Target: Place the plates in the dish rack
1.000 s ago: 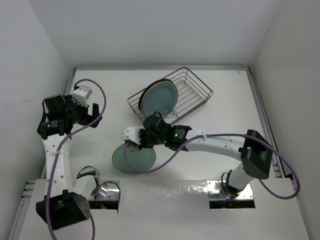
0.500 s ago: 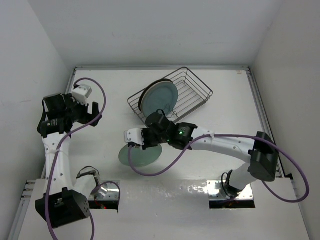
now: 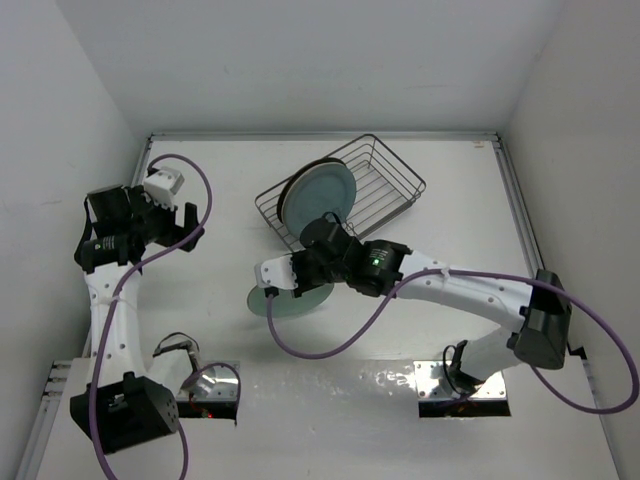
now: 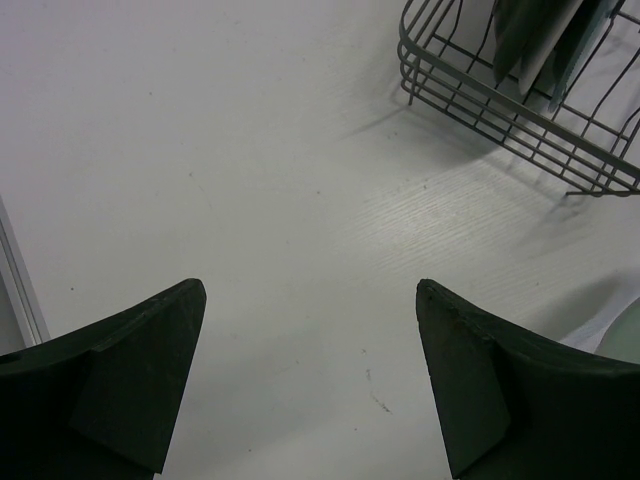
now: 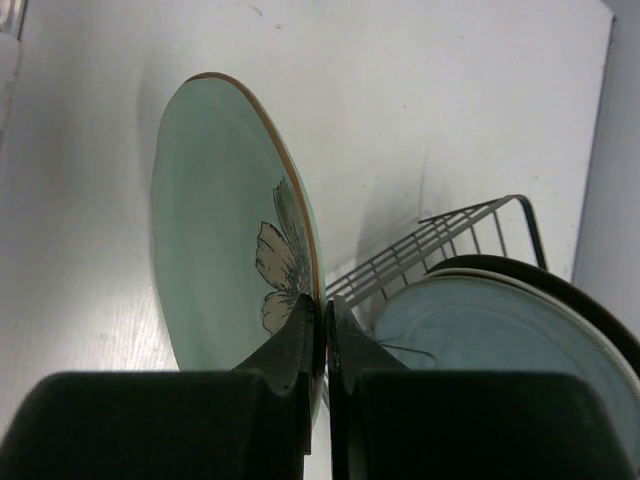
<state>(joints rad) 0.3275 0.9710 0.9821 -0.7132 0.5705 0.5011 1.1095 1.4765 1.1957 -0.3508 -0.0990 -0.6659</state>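
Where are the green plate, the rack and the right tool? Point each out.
Green plate (image 5: pixel 215 220): right wrist view, on its pale face.
Rack (image 3: pixel 388 178): top view, on its wire floor, far end.
Right tool (image 5: pixel 324 310): right wrist view, between the fingertips clamping the plate's rim.

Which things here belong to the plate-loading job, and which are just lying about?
In the job: the flowered green plate, clamped on edge in the right gripper; the dish rack; the plates already standing in it.
Just about: the left gripper, open and empty; the purple cables; the white table.
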